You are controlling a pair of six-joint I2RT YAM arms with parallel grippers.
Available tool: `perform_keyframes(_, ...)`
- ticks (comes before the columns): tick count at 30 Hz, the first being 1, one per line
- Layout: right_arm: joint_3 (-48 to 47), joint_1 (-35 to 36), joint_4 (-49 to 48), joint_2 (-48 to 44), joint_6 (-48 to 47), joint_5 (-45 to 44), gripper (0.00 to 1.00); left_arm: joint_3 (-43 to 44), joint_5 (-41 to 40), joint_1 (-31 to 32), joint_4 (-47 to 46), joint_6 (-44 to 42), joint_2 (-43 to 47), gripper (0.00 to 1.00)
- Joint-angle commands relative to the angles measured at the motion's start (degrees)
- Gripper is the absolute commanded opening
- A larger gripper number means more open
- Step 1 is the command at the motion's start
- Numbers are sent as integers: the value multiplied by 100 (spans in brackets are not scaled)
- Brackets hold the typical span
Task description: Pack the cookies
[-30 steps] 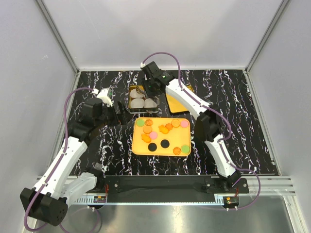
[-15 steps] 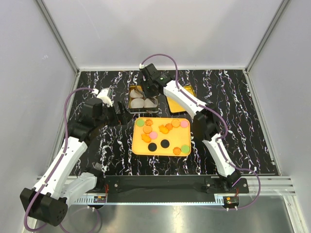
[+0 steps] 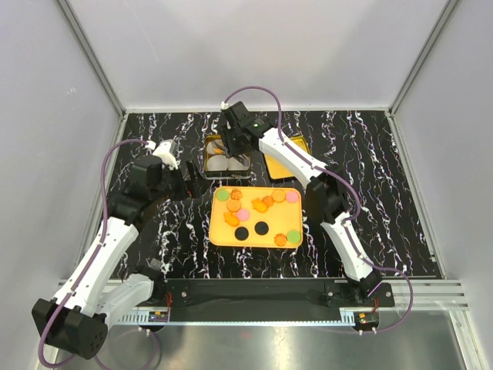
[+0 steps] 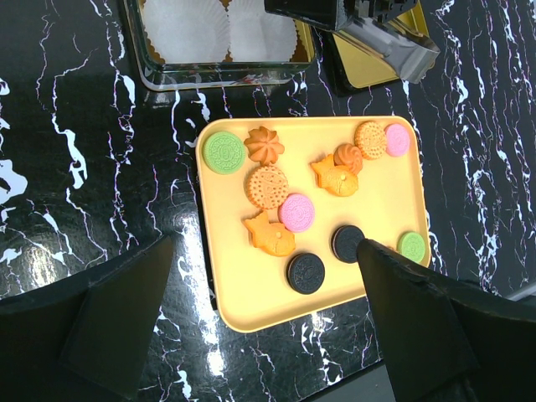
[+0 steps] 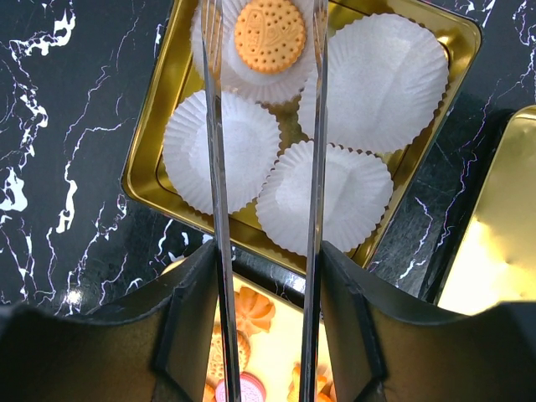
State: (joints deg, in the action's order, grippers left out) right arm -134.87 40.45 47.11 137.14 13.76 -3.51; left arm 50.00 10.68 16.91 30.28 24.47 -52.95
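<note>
Several cookies (image 3: pixel 255 214) in orange, black, pink and green lie on a yellow tray (image 3: pixel 254 244), also seen in the left wrist view (image 4: pixel 251 301). My right gripper (image 3: pixel 224 146) hangs over the gold tin (image 3: pixel 209 166). Its long metal blades (image 5: pixel 263 10) stand either side of a round orange cookie (image 5: pixel 270 35) with a small gap on each side. That cookie lies in the far-left white liner (image 5: pixel 251 79). The other three liners are empty. My left gripper (image 3: pixel 185 181) is wide open and empty above the bare table left of the tray.
The tin's gold lid (image 3: pixel 282 163) lies right of the tin, also visible in the right wrist view (image 5: pixel 494 243). Grey enclosure walls stand around the black marble table (image 3: pixel 385 193).
My right gripper has shifted a little to the left over the tin's far-left liner. The left arm has not moved.
</note>
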Motion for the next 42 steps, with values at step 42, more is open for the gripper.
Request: perform_keyframes(42, 5821, 490, 202, -5759, 522, 165, 53, -69, 154, -91, -295, 76, 101, 99)
